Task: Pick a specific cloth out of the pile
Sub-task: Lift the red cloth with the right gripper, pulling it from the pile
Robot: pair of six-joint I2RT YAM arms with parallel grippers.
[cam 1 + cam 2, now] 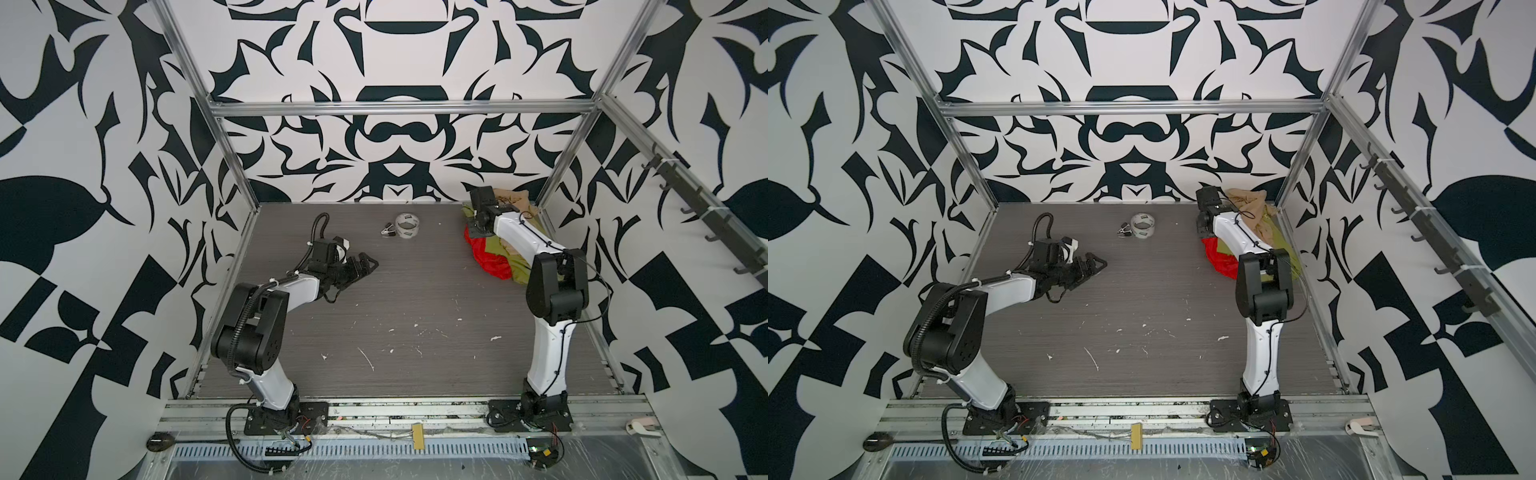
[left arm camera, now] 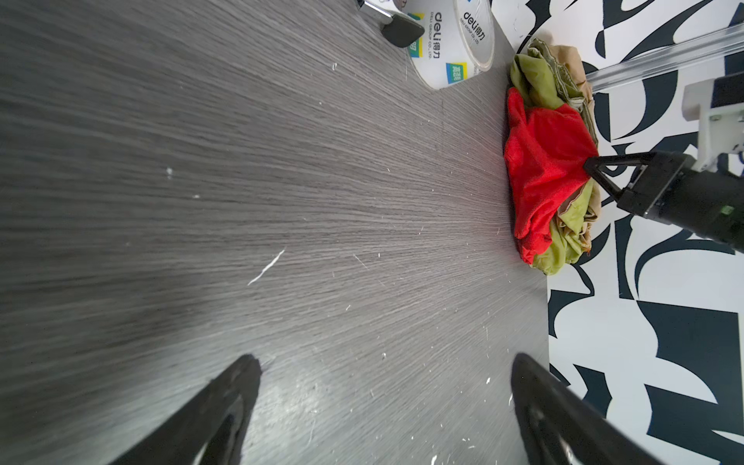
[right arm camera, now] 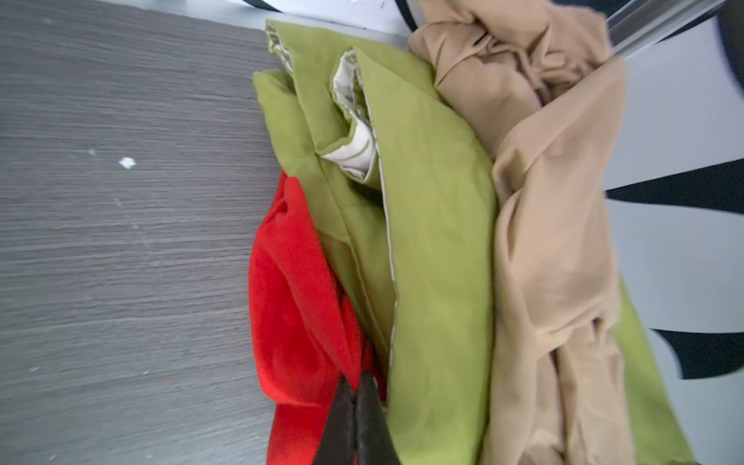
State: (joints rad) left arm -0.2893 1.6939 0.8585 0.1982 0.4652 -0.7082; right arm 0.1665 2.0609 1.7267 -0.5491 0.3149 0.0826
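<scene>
The tape roll [image 2: 443, 52] bears "deli" and "DELI GROUP CO., LTD." on its inner core.

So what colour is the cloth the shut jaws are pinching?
Plain bright red; the cloth shows best in the right wrist view.

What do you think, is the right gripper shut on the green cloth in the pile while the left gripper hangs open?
No: the right wrist view shows the right gripper shut on the red cloth, not the green cloth. The left gripper does hang open.
</scene>
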